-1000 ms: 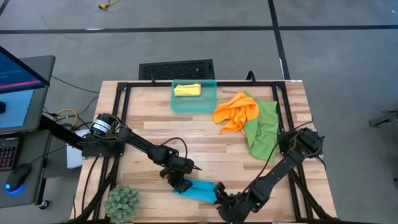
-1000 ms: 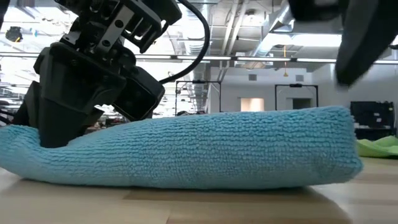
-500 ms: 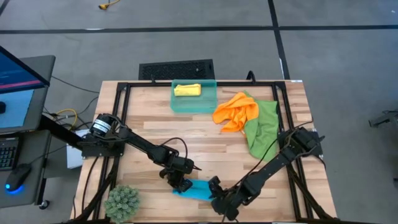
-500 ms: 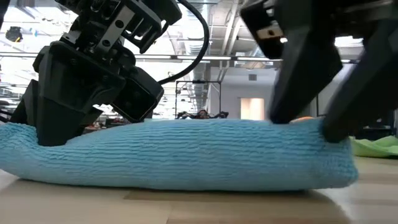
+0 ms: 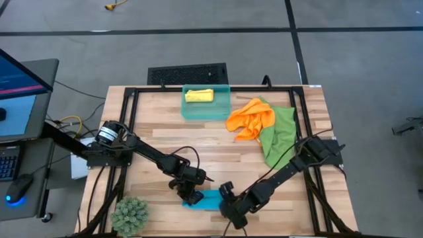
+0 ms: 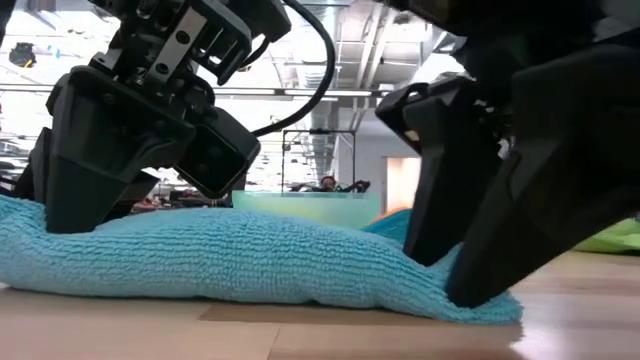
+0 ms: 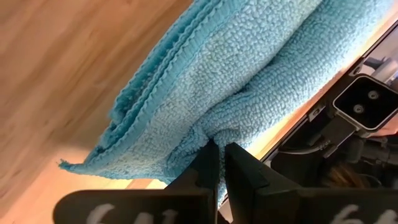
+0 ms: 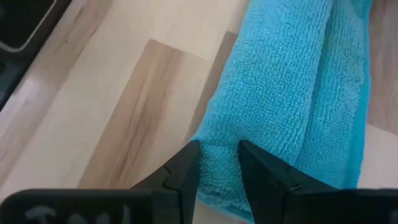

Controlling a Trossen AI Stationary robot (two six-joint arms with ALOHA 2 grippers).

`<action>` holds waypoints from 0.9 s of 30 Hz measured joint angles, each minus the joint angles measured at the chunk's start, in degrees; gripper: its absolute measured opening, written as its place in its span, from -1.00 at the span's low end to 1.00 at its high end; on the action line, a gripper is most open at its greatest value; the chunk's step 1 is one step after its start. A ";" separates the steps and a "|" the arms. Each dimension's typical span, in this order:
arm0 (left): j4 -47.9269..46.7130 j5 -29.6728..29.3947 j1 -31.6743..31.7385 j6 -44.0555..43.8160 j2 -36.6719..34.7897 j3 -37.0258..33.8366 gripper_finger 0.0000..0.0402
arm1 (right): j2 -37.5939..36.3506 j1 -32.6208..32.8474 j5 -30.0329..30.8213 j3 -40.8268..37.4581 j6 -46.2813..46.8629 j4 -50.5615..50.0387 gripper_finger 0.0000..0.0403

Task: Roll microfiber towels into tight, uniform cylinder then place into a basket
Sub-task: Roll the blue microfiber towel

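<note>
High view: right end effector (image 5: 231, 210) now part open around blue towel (image 5: 210, 200), left end effector (image 5: 190, 196) pinching it.

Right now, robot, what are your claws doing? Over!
Left gripper shut on blue towel, one end. Right gripper part open around its other end. Yellow towel in basket. Nothing in the way.

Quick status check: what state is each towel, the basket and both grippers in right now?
blue towel: rolled, flat on table, pinched at one end
yellow towel: rolled, in basket
basket: upright, holds one towel
orange towel: crumpled
green towel: unrolled, loose
left gripper: shut on blue towel
right gripper: part open around blue towel
</note>
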 joint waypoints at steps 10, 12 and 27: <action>-0.28 -0.96 -0.46 2.80 -0.07 0.00 -0.99 | 0.21 -1.26 -1.83 -0.08 4.04 -0.43 -0.37; -0.31 -1.61 -0.70 3.56 -0.07 0.02 -0.98 | 0.22 -1.39 -1.87 -0.08 4.64 -0.61 -0.45; 0.11 -8.89 -3.72 11.89 -0.44 0.22 -0.37 | 0.21 -1.47 -2.79 -0.16 6.36 -0.83 -0.88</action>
